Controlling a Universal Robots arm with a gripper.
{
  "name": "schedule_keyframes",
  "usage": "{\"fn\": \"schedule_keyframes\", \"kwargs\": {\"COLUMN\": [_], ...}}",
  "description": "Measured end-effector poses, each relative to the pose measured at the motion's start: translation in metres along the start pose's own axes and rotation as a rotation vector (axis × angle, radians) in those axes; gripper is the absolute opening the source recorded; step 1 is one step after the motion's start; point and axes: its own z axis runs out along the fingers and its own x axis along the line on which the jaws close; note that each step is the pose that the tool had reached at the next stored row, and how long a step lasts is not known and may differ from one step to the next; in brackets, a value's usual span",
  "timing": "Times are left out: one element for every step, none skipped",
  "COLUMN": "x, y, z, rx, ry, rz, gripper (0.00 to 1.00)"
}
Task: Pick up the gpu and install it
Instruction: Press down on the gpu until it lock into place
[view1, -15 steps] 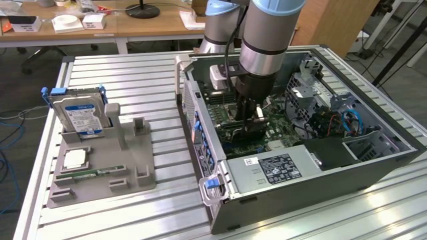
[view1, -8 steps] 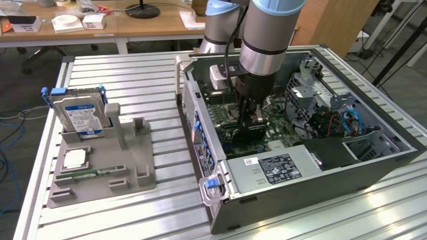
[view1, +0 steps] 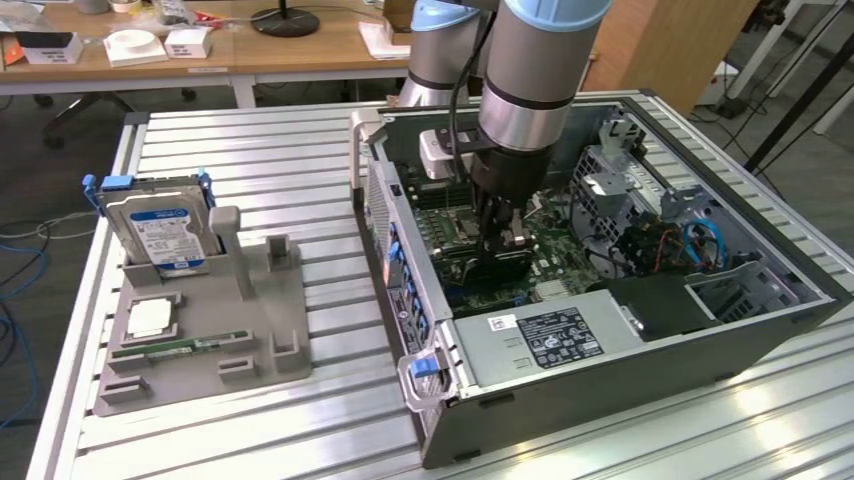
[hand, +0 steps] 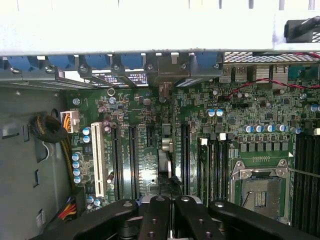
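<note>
While the gripper (view1: 514, 240) hung inside the open computer case (view1: 667, 350), its black fingers were drawn fully together over the gpu (view1: 483, 268). That thin, flat card stood on edge among the slots of the green motherboard (view1: 447, 215), showing a dark face in the exterior view. In the wrist view the gpu (hand: 166, 165) appeared as a narrow silvery line running straight out from the closed gripper (hand: 171, 200) toward the case's back wall. Whether the fingers pinched the card or only met above its edge, I could not tell.

The arm (view1: 534, 80) was a smooth cylinder of pale blue and grey. The case was a dark grey metal box lying on its side, and near its front end sat a silvery power supply (view1: 547, 335) with a black label. The motherboard (hand: 145, 165) was crowded with long black slots, one white slot and small round capacitors.

The desk (view1: 267, 150) was ribbed, light aluminium, and the case lay along its edge on the exterior view's right. Toward the opposite edge sat a matte grey moulded tray (view1: 200, 330), holding an upright boxy hard drive (view1: 158, 235) with a blue-white label and a narrow green memory stick (view1: 180, 347) standing on its long edge. Behind stood wooden tables (view1: 294, 50) and a grey floor with blue cables (view1: 20, 260).
</note>
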Motion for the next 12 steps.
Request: {"fn": "schedule_keyframes", "kwargs": {"x": [0.0,0.0,0.0,0.0,0.0,0.0,0.0,0.0,0.0,0.0,0.0,-0.0002], "y": [0.0,0.0,0.0,0.0,0.0,0.0,0.0,0.0,0.0,0.0001,-0.0004,-0.0026], "z": [0.0,0.0,0.0,0.0,0.0,0.0,0.0,0.0,0.0,0.0,0.0,0.0], "rx": [0.0,0.0,0.0,0.0,0.0001,0.0,0.0,0.0,0.0,0.0,-0.0008,-0.0034], "ry": [0.0,0.0,0.0,0.0,0.0,-0.0001,0.0,-0.0001,0.0,0.0,0.0001,0.0003], "rz": [0.0,0.0,0.0,0.0,0.0,0.0,0.0,0.0,0.0,0.0,0.0,0.0], "gripper": [0.11,0.11,0.11,0.11,0.11,0.11,0.11,0.11,0.11,0.11,0.11,0.11]}}
